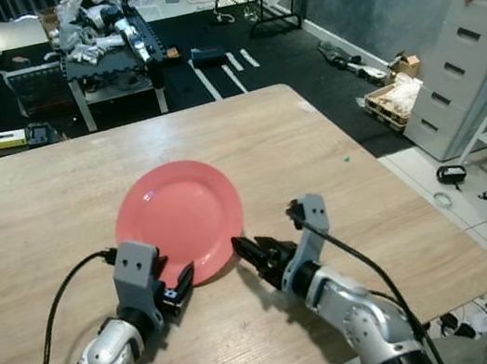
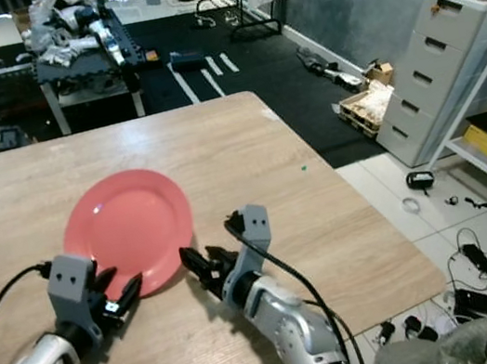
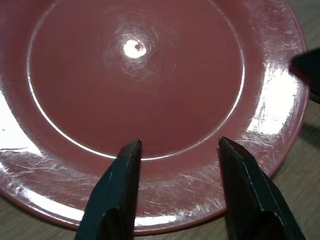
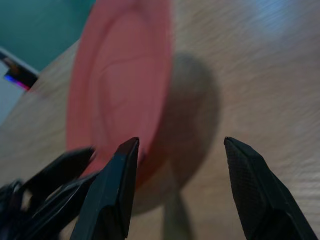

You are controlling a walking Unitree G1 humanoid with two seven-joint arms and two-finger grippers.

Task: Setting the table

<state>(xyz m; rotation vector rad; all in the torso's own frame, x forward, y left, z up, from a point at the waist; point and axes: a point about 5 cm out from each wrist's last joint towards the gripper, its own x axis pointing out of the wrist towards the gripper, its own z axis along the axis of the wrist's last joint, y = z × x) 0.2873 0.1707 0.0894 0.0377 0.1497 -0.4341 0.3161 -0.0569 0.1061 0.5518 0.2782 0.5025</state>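
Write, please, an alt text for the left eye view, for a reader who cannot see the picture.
A round pink plate is tilted over a wooden table, and two silver robot arms reach toward its near edge. The left gripper and the right gripper both have open black fingers close to the rim. Behind the table is a cluttered room with a grey drawer cabinet.
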